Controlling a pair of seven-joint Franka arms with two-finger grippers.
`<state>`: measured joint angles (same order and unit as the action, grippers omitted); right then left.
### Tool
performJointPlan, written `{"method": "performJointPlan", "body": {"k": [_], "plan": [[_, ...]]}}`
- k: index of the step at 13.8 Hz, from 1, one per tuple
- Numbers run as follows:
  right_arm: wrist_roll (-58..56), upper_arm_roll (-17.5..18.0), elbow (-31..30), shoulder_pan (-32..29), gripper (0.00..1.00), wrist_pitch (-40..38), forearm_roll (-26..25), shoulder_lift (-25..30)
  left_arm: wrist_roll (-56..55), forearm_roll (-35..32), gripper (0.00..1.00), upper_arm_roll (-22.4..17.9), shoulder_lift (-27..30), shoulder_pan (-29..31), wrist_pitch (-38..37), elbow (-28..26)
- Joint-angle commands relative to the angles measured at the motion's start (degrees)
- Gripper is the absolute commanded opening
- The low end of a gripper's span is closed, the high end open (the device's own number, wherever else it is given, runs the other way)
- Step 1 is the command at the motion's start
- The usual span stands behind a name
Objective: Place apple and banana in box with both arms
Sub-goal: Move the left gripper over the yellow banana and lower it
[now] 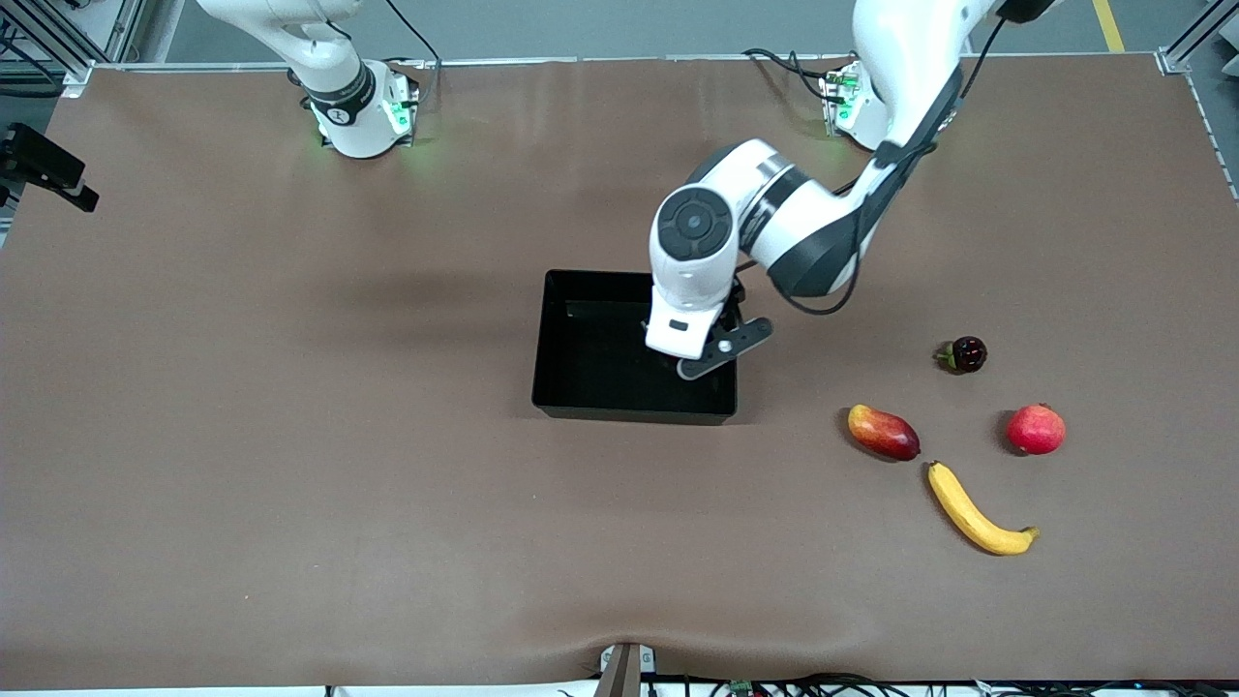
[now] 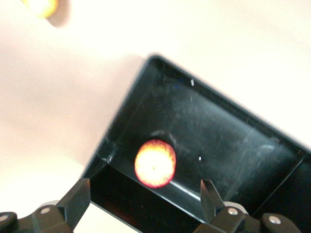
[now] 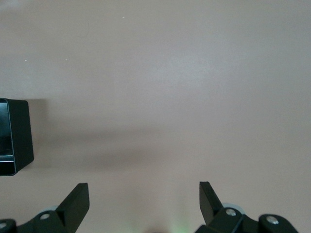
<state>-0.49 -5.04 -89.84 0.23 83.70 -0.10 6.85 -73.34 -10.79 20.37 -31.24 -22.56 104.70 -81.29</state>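
Note:
The black box [image 1: 557,334] lies mid-table. My left gripper [image 1: 682,363] hangs over the box's end toward the left arm, its fingers open and holding nothing. In the left wrist view the apple [image 2: 154,163], red-rimmed with a yellow face, rests on the box [image 2: 233,145] floor beside a wall, below my left gripper [image 2: 145,182]. The left hand hides the apple in the front view. The banana [image 1: 976,510] lies on the table nearer the front camera, toward the left arm's end. My right gripper [image 3: 143,184] is open over bare table, with a box [image 3: 17,136] corner at the view's edge; that arm waits.
A red-yellow mango [image 1: 883,432], a plain red round fruit [image 1: 1036,429] and a small dark fruit [image 1: 965,354] lie near the banana. The right arm's base [image 1: 358,106] stands at the table's back edge. A blurred yellowish fruit [image 2: 41,6] shows outside the box.

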Motion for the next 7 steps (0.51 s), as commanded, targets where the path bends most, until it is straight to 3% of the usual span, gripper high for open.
{"method": "performJointPlan", "body": {"k": [1,7], "plan": [[-1.0,0.6,-0.3,-0.6,1.00,0.2,-1.1,0.4,-0.5,0.3,1.00,-0.1,0.7,5.7,-0.8,0.2],[-1.1,0.6,0.8,-0.3,1.00,0.2,-1.2,-0.2,8.9,-3.4,1.00,-0.3,-0.1,21.0,0.6,0.5]]}}
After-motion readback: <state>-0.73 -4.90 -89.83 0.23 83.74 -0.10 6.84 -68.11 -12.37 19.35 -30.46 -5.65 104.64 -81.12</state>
